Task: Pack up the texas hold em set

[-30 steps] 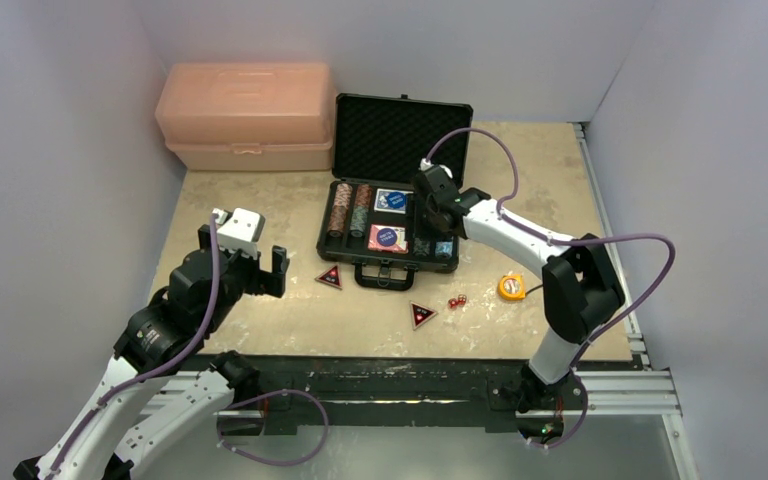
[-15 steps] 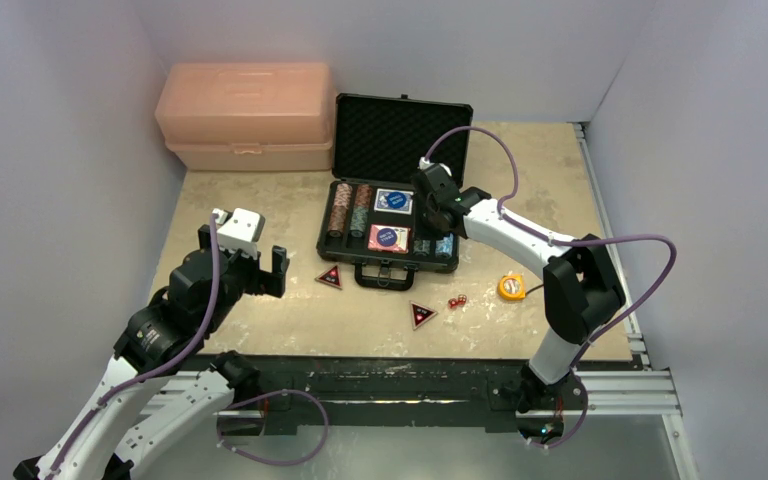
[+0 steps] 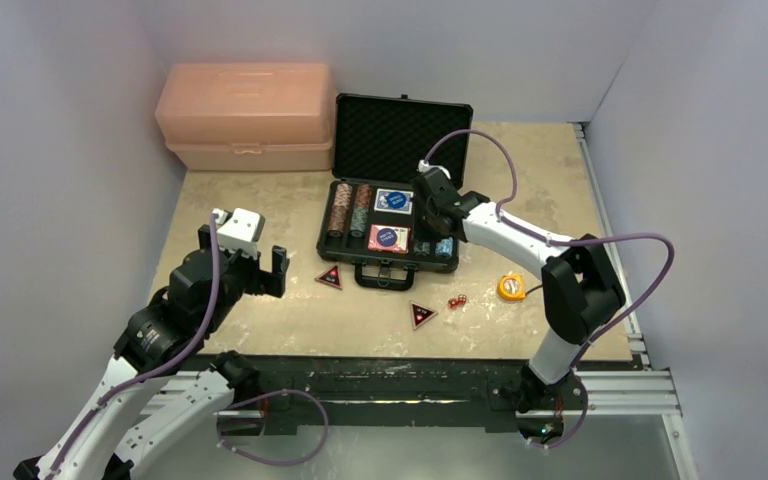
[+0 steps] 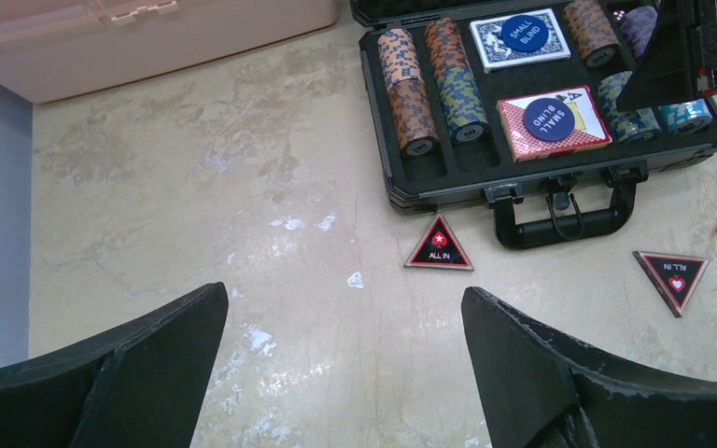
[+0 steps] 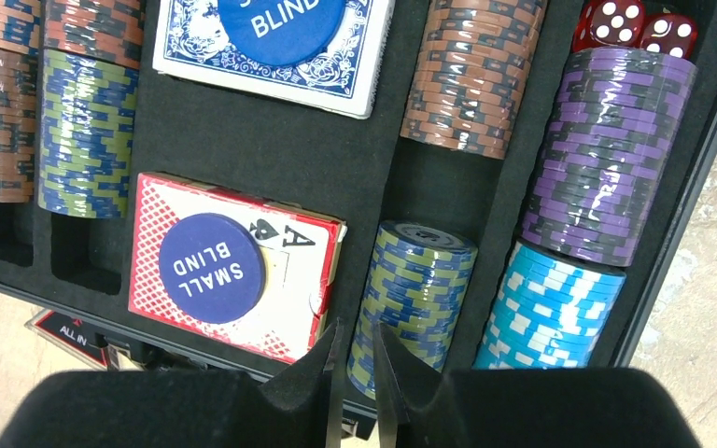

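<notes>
Right claw (image 5: 356, 369), nearly closed and empty, hovers over case (image 5: 271, 131).

Place: a robot test booth, lab-style.
Walls: plain pale panels (image 3: 60, 120) boxing in left, back and right of frame.
Table (image 3: 250, 200): scuffed beige top, metal rail (image 3: 620, 390) along the bottom edge.
Arms: left arm (image 3: 175, 310) and right arm (image 3: 570, 290) bolted on, purple cable (image 3: 490, 135) looping.

Worktop (image 3: 260, 220): beige, mottled, scuffed with pale patches. Salmon-pink plastic box (image 3: 246, 117), lid closed, sits in the far left corner. Black case (image 3: 390, 135) stands open at the middle of the far half, lid raised, handle toward the near edge. Red triangular button (image 3: 330, 277) lies just beside the handle's left end. Second red triangular button (image 3: 422, 315) lies nearer the near edge. Red dice (image 3: 456, 301) sit just right of it. Orange tape measure (image 3: 510, 287) lies toward the right edge.
</notes>
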